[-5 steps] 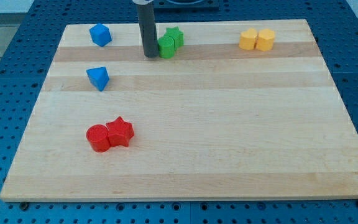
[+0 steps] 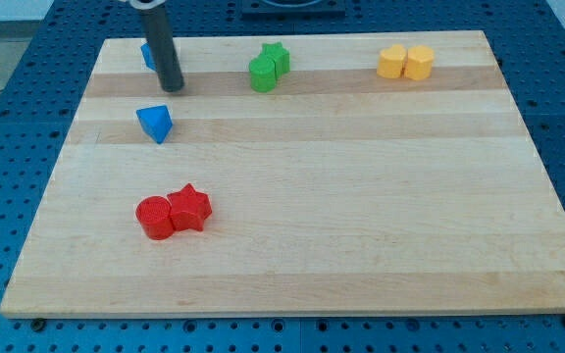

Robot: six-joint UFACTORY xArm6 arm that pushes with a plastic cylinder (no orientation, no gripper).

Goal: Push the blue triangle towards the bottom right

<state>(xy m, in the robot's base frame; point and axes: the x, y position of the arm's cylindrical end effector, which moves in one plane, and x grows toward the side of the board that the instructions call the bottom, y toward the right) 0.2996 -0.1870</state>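
Note:
The blue triangle (image 2: 155, 124) lies on the wooden board (image 2: 361, 235) at the upper left. My tip (image 2: 172, 88) rests on the board just above it and slightly to its right, a small gap apart. The dark rod rises from there out of the view's top. It hides most of a second blue block (image 2: 147, 55), which shows only as a sliver at the rod's left.
Two green blocks, a rounded one (image 2: 261, 74) and a star (image 2: 277, 57), touch at the top middle. Two yellow blocks (image 2: 405, 62) sit side by side at the top right. A red cylinder (image 2: 154, 217) and a red star (image 2: 191, 207) touch at the lower left.
My tip has moved left from beside the green blocks to just above the blue triangle, and the rod now covers the other blue block. No block has moved.

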